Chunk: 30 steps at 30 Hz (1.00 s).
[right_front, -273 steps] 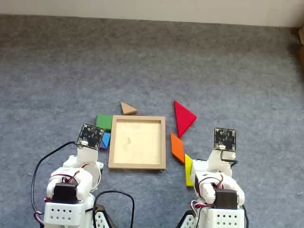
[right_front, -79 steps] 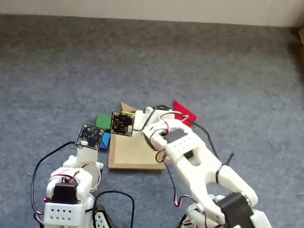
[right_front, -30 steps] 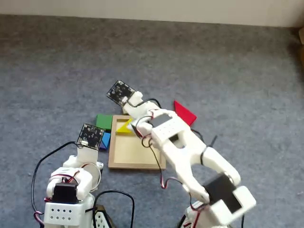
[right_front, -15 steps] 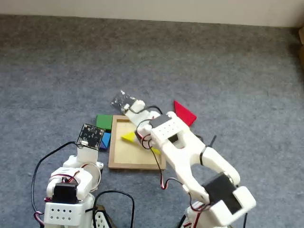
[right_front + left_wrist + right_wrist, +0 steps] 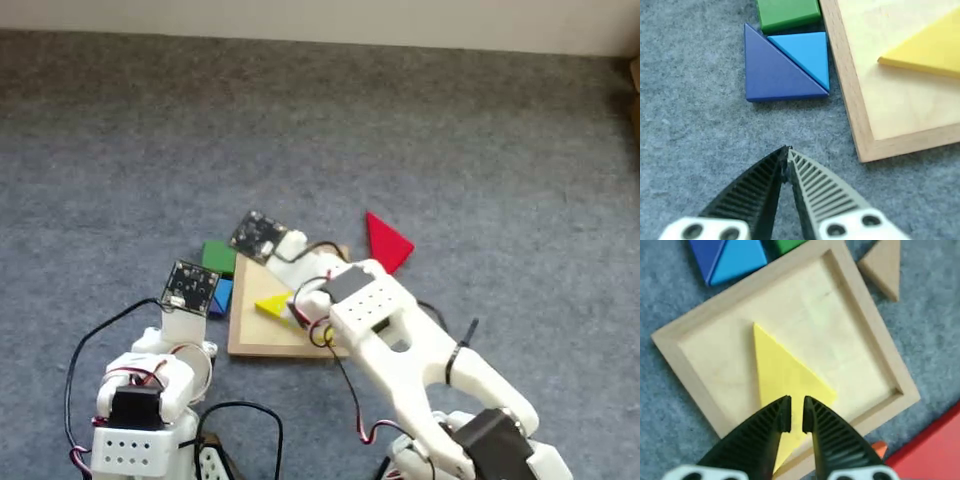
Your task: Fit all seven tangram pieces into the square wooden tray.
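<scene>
Right wrist view: seeing right gripper parted by thin slit, seemingly pinching yellow plastic triangle inside square wooden tray. Kinda worried about near tip maybe perched on rim, hard to tell. If left tilted, could block later pieces. Could also shove tray if poked.

Left wrist view: spotting left gripper pinched shut, empty, near dark blue triangle.

High view: grey carpet underneath, pale wall strip behind.

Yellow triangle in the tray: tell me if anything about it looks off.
The yellow triangle lies askew in the wooden tray: its edges line up with no wall, and one tip by the right claw seems to ride up over the rim.
</scene>
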Tool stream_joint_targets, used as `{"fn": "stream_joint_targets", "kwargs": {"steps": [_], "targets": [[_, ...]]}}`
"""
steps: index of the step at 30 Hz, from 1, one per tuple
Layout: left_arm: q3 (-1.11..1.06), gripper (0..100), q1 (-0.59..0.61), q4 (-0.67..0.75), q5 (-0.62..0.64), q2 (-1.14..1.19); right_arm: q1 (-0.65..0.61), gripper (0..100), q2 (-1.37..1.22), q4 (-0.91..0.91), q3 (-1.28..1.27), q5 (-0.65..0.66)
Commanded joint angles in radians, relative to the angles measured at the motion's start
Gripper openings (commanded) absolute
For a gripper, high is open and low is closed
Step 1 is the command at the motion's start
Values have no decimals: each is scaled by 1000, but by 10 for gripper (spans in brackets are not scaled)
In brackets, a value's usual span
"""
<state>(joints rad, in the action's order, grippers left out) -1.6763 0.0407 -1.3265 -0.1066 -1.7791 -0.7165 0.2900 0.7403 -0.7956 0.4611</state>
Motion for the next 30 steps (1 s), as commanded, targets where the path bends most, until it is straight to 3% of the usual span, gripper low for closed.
{"fn": "stream_joint_targets", "kwargs": {"steps": [1,4,13,22,30], "targets": [[-19,5,-8,-2,-5,-39,27,51,41,-163,2,-5],[-19,5,-8,-2,-5,-39,22,51,2,-228,-13,-5],[-19,5,-8,-2,-5,-39,-62,51,-130,-197,-61,-5],[-19,5,-8,-2,-5,-39,-208,51,96,-54,-191,-5],[-19,5,-8,-2,-5,-39,-137,51,346,13,-219,-5]]}}
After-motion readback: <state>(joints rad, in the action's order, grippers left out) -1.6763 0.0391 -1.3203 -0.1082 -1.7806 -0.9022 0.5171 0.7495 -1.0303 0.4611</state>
